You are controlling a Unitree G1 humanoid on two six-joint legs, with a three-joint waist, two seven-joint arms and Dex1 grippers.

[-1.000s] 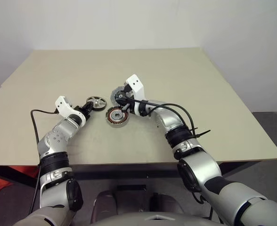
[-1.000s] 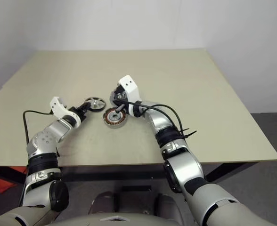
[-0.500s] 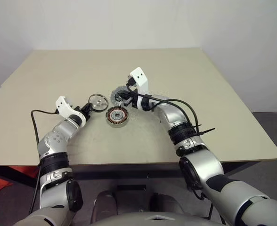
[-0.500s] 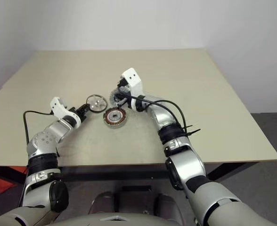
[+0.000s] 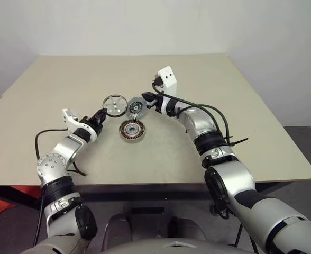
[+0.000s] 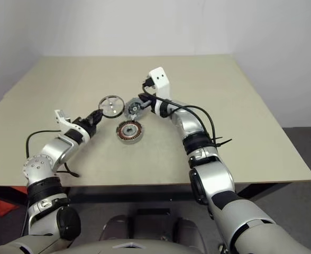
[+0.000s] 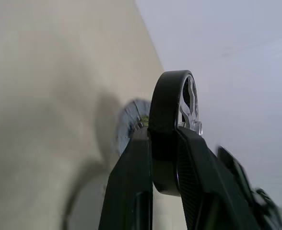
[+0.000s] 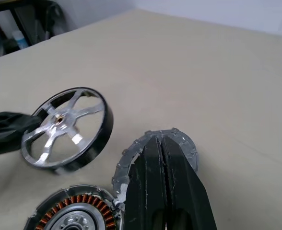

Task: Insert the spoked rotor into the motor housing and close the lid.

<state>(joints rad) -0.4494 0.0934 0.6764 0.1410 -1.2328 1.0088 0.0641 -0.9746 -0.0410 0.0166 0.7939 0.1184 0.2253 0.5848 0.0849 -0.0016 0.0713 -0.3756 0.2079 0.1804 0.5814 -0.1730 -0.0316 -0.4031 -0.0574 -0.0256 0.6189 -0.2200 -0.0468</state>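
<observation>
The spoked rotor [image 5: 113, 105], a black-rimmed wheel with silvery spokes, hangs tilted above the table with my left gripper [image 5: 103, 112] shut on its rim [image 7: 170, 110]. Just right of it, my right gripper [image 5: 143, 103] is shut on nothing, beside and above the lid [image 5: 135, 107], a grey disc with a notched rim [image 8: 179, 143], which rests on the table. The motor housing [image 5: 131, 130], with its copper ring of windings, lies flat on the table below and between the two. The right wrist view shows rotor [image 8: 66, 127] and housing [image 8: 78, 213] side by side, apart.
The beige table [image 5: 224, 137] stretches bare on all sides of the parts. A black cable [image 5: 49, 132] loops off my left forearm near the table's front edge.
The left gripper closed on the rotor's rim, lifted it off the table and rolled it up on edge. The right gripper rose and shifted right, leaving the lid next to the housing.
</observation>
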